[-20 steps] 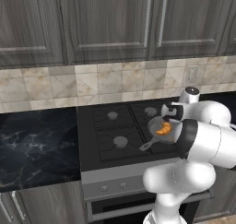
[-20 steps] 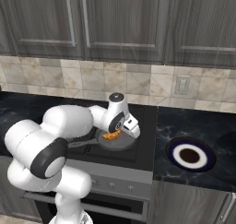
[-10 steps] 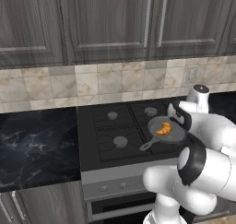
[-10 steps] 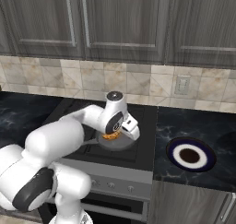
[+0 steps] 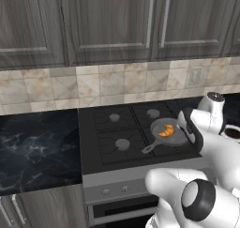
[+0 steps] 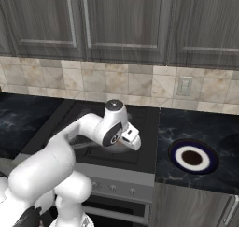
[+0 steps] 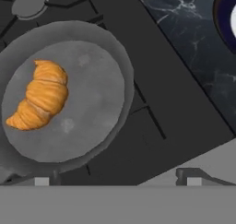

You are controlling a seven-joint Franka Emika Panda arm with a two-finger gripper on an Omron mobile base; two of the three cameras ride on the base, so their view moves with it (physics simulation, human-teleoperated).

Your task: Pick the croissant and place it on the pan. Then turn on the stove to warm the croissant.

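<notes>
In the left base view, the stove [image 5: 136,138] fills the middle of the frame, set into a dark marbled table [image 5: 33,147] that runs off to the left. The pan [image 5: 169,132] sits on the front right burner, right of centre, its long handle pointing toward the lower left. The croissant [image 5: 166,131] lies inside the pan, near its middle. The white arm [image 5: 206,175] rises from the lower right, and its hand stands just to the right of the pan. A wall outlet [image 5: 194,76] shows on the tiled backsplash at upper right.

In the right base view, the arm [image 6: 60,160] climbs from the lower left and bends toward the centre of the frame, where the hand hides most of the pan. A round dark plate [image 6: 193,157] with a white ring rests on the table at right, well apart from the stove [image 6: 140,146].

In the hand view, the pan [image 7: 115,57] takes up the upper left, with the croissant [image 7: 40,95] lying on its floor at the left side, touching nothing else. The end effector [image 7: 117,179] is released, its two tips spread wide along the bottom edge and holding nothing. The plate's rim [image 7: 221,15] shows at the upper right corner.
</notes>
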